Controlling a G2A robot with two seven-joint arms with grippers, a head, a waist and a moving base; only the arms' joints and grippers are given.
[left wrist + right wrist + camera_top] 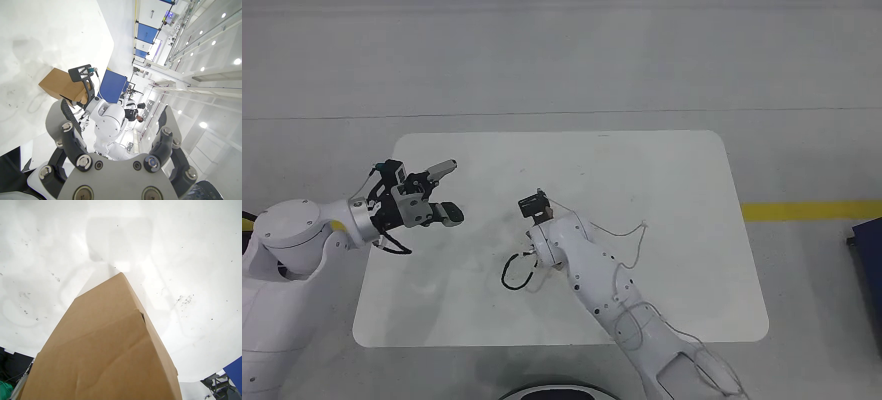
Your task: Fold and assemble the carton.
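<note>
Carton (105, 342), brown, right up against right gripper (534, 207), over white table (662, 180); arm hides it from overhead, near end cut off. Right grip state: can't tell. Well apart from carton: left gripper (449, 189), fingers spread, empty.

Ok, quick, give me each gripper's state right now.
Left gripper: open, holding nothing.
Right gripper: closed on the carton.
</note>
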